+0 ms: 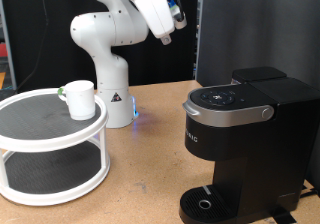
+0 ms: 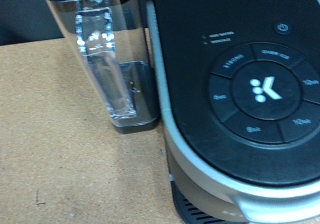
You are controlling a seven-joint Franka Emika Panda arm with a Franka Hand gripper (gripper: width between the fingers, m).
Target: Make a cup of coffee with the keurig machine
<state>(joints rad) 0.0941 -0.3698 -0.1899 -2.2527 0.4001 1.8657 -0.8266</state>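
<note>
You cannot tell how the jaws stand: the gripper [image 1: 178,22] is cut off at the exterior view's top, high above the keurig machine [image 1: 245,144]. Your wrist view looks down on its buttons [image 2: 262,89] and clear water tank [image 2: 105,59]. The cup [image 1: 79,99] sits well apart on the round white rack [image 1: 52,144] at the exterior view's left.

The keurig machine [image 1: 245,134] looks like black plastic, matt on its body, with a smoother, slightly glossy button panel [image 2: 255,84] and a satin silver-grey band [image 1: 240,112]. Its water tank [image 2: 105,59] is clear, shiny plastic. The cup [image 1: 78,98] is glossy white ceramic. The worktop [image 1: 140,174] looks like matt brown board. The robot arm [image 1: 105,34] is smooth white plastic.
</note>
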